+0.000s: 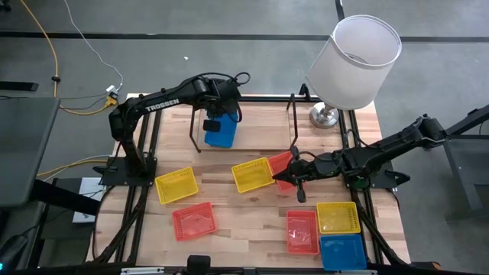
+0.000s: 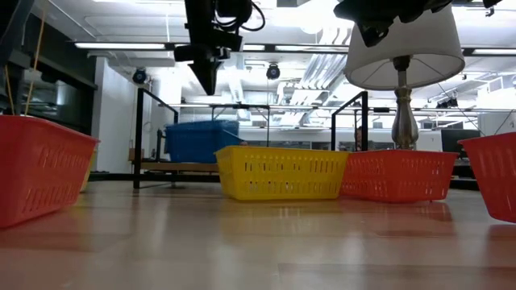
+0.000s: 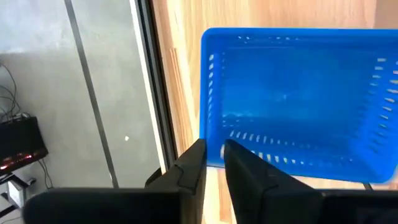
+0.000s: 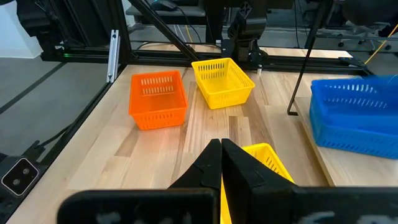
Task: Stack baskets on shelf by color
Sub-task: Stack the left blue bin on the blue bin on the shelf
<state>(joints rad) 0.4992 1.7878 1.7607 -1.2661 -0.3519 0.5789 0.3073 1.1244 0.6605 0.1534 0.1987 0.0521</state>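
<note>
High view: blue basket [image 1: 221, 134] on shelf [image 1: 260, 126], long axis front-to-back; left gripper [image 1: 212, 122] fingers slightly parted above it

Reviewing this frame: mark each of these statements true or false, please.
1. A blue plastic mesh basket sits on the light-wood wire-framed shelf. True.
2. The left tool is over that blue basket. True.
3. A yellow mesh basket is on the shelf. False: all three yellow baskets lie on the wooden tabletop.
4. The right tool is wide open. False: it is shut.
5. The white-shaded lamp stands on the table's left side. False: it is at the right.
</note>
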